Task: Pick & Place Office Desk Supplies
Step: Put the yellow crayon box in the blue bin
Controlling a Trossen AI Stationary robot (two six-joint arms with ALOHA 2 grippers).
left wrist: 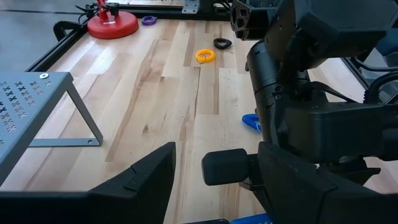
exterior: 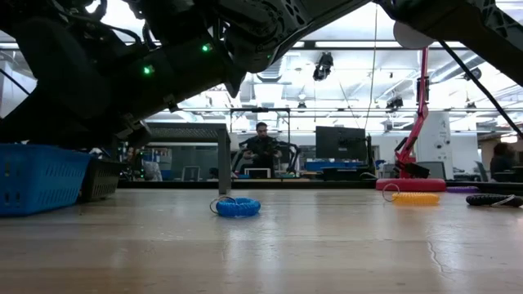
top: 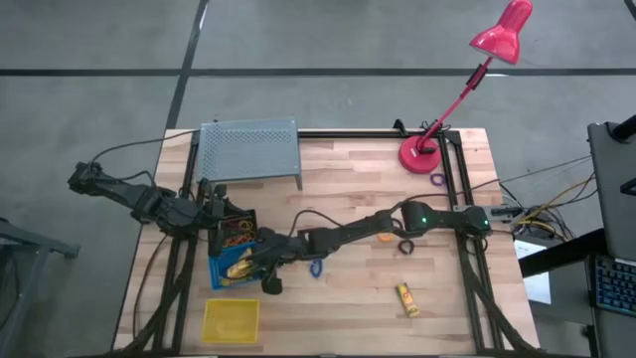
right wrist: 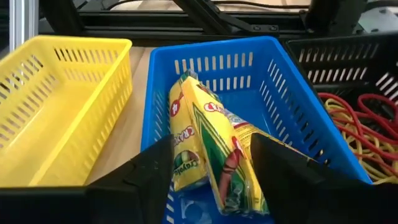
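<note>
Right gripper (right wrist: 211,177) hovered over the blue slotted plastic bin (right wrist: 292,118), its dark fingers spread apart on either side of a yellow crayon packet (right wrist: 214,149) lying in that bin; whether they touched it could not be told. Red and yellow rubber-band loops (right wrist: 357,124) filled the black bin beside it. Left gripper (top: 211,204) waited by the black bin, fingers parted.

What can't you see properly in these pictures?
- High view: the right gripper covers part of the blue bin, hiding what lies beneath.
- Right wrist view: the crayon packs are cut off by the fingers.
- High view: the purple ring is too small to identify.
</note>
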